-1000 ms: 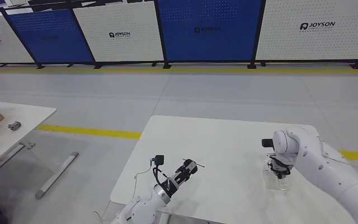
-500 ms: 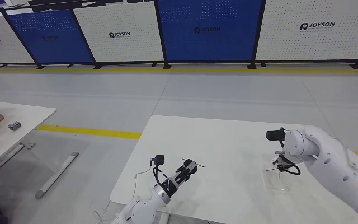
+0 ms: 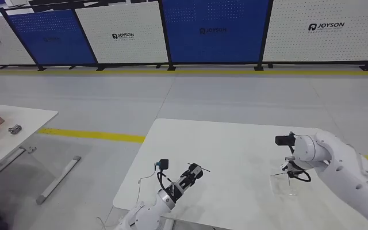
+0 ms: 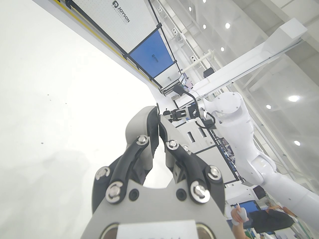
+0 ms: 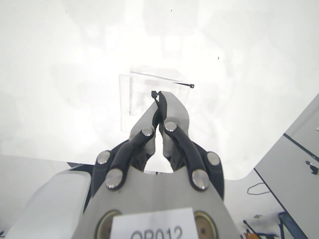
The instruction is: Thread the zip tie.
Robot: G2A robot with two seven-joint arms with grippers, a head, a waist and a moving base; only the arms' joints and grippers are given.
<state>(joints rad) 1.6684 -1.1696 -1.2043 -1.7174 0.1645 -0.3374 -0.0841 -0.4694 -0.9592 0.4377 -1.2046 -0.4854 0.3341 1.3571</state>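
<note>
Pinching a zip tie (image 5: 153,93) above the clear box (image 5: 124,105), the right pincer (image 5: 158,99) should next go back down to the box, open and grip again, with the left pincer (image 4: 157,110) closed on a thin black strip (image 3: 202,169).

i see blue panels (image 3: 215,31) and white pegboard panels (image 3: 123,34) lining the far side, a grey floor (image 3: 172,95) crossed by 2 yellow lines (image 3: 92,135), a white side table (image 3: 26,121) at left, and round ceiling lights (image 4: 227,25) overhead.

Robotics test hall, pegboard partitions (image 3: 215,31), yellow floor line (image 3: 92,135), high ceiling lights (image 4: 227,25), white worktable (image 3: 230,144).
</note>
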